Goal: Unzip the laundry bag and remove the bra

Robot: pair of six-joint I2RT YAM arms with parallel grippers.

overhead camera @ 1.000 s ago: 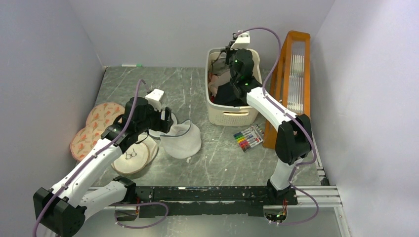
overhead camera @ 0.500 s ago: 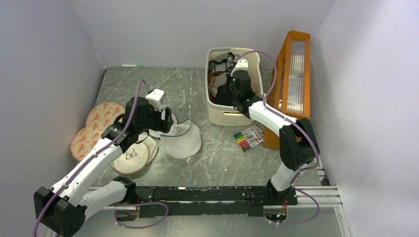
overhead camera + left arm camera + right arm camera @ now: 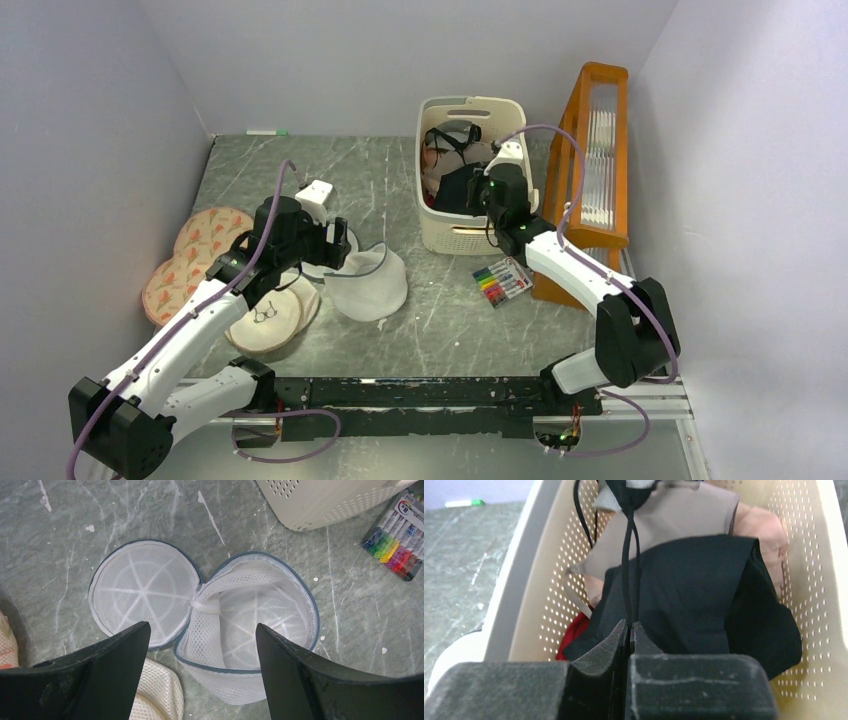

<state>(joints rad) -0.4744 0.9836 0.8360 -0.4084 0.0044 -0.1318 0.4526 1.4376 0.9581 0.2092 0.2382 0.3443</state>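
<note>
Laundry bag [image 3: 250, 630] lies unzipped on the desk [image 3: 440, 320], lid flap folded out to its left, mesh bare inside. Left claw [image 3: 202, 627] hangs over it, fingers wide apart, holding nothing.

Bra [image 3: 452, 140] is in the cream basket [image 3: 470, 238], on top of a grey-brown garment [image 3: 674, 515]. Right claw [image 3: 629, 627] is at the basket's near side, pressed together, and looks pinched on the bra's thin black strap [image 3: 629, 555], which runs taut into the fingertips.

Risk, as judged: if that arm pulls away without letting go, the strap drags the bra back over the rim, or tugs the light basket. Once released, the strap could catch on a finger.

Room: the orange rack [image 3: 590, 150] crowds the basket's right side, and the markers [image 3: 503, 280] lie just in front. Open desk lies between bag and basket.
</note>
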